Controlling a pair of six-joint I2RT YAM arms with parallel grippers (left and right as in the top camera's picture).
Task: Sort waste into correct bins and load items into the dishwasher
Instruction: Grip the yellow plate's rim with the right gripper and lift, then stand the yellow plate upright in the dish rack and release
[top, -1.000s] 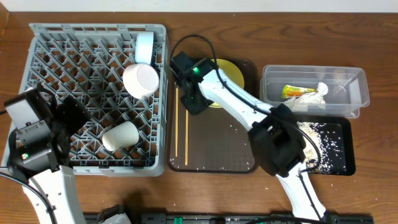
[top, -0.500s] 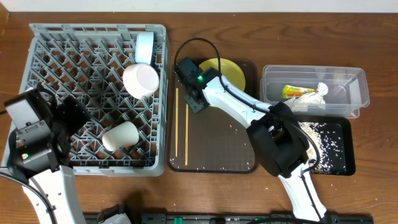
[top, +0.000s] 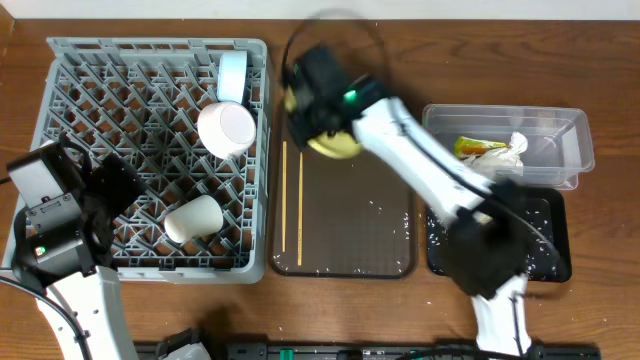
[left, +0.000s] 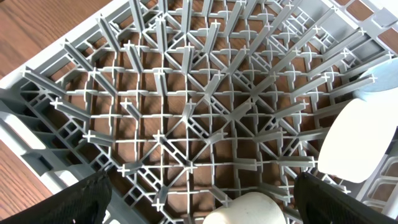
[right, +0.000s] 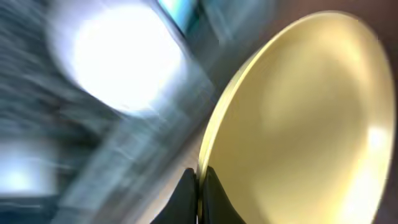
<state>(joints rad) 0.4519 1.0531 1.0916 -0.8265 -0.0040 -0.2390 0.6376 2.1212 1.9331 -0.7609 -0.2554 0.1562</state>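
Your grey dish rack (top: 100, 100) filled the 9 o'clock side of the table. The dark brown serving tray (top: 345, 240) sat at centre, the clear tub (top: 575, 150) at 2 o'clock and the black tray (top: 555, 255) at 4 o'clock. Your right gripper (right: 198, 183) was pinched onto the rim of the yellow plate (right: 298, 124), which was held tilted in the air above the serving tray's 12 o'clock end, just beside the rack; the arm was motion-blurred. Your left gripper (left: 204, 183) hung over the rack's 7 o'clock corner with its fingers spread wide, grasping nothing. Inside the rack, the white bowl (top: 226, 128) sat at 2 o'clock, the white cup (top: 193, 219) at 5 o'clock and the light-blue cup (top: 232, 75) at 1 o'clock. The chopsticks (top: 292, 200) lay along the serving tray's 9 o'clock edge. The tissue (top: 512, 150) and wrapper (top: 475, 148) lay in the tub, and rice crumbs (top: 545, 240) in the black tray.
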